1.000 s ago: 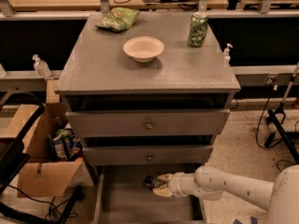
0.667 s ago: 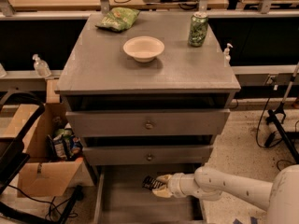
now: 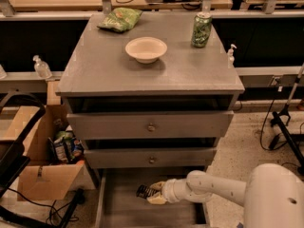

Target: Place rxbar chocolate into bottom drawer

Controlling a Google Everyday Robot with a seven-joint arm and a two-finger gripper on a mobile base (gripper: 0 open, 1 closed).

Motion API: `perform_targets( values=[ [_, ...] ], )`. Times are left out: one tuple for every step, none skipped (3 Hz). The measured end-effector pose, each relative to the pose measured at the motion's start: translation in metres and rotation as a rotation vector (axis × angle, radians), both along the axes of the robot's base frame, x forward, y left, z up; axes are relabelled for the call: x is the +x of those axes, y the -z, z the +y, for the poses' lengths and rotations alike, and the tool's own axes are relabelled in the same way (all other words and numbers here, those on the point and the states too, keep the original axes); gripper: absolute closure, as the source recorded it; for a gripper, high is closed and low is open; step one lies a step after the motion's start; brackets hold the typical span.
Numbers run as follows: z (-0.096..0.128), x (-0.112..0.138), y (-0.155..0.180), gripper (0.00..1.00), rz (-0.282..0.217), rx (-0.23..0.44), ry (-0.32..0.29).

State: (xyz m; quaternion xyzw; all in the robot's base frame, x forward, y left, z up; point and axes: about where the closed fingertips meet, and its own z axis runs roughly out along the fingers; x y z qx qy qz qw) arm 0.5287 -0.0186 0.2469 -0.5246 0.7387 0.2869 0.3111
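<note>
The bottom drawer [image 3: 123,210] is pulled open at the foot of the grey cabinet, its planked floor showing. My gripper [image 3: 153,193] reaches into it from the right, low over the floor at the drawer's middle. It is shut on the rxbar chocolate [image 3: 144,191], a small dark bar with pale markings that sticks out to the left of the fingers. The bar sits just above or at the drawer floor; I cannot tell if it touches.
On the cabinet top are a green chip bag [image 3: 120,19], a pale bowl [image 3: 146,49] and a green can [image 3: 201,30]. Two upper knobbed drawers [image 3: 151,127] are closed. A cardboard box [image 3: 45,160] with clutter stands at left. Cables lie on the floor at right.
</note>
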Motion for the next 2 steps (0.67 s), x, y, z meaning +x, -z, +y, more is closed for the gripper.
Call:
perform_targets(
  values=[
    [0.017,0.004,0.031,1.0,-0.005,0.023,-0.043],
    [0.021,0.001,0.068,0.81,0.042,0.042,-0.031]
  ],
)
